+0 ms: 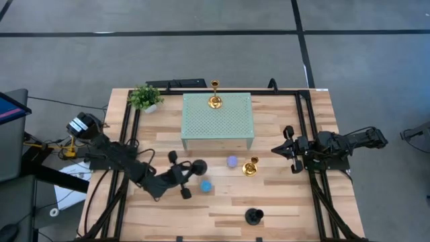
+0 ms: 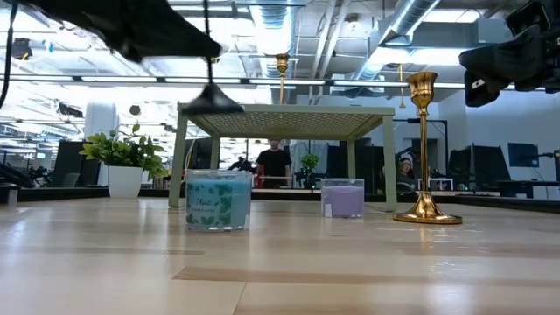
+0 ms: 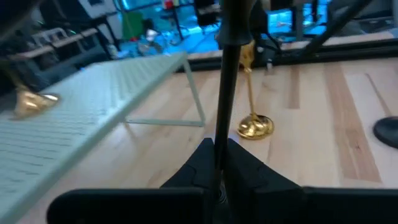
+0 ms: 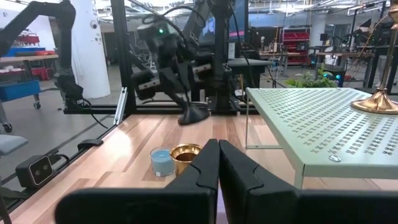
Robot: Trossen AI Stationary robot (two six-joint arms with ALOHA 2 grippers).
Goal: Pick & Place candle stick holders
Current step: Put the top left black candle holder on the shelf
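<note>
High view: wood desk (image 1: 282,202); left claw (image 1: 190,169) clamped on a black holder (image 1: 199,167), just off the mint stand (image 1: 217,121)'s front-left corner. Right claw (image 1: 279,149) pinched shut, empty, right of the stand.
Low view: black holder's base (image 2: 213,102) clear of the desk.
Left wrist view: thin stem (image 3: 227,93) between the fingers.

Perforated stand (image 1: 217,119): one candle holder (image 1: 215,101) on its rear edge; potted plant (image 1: 146,98) at its left rear; in front on the counter (image 1: 282,202), two stubby holders (image 1: 232,161) (image 1: 206,185), a stemmed holder (image 1: 250,166) beside them, another (image 1: 253,216) nearest the front edge.
</note>
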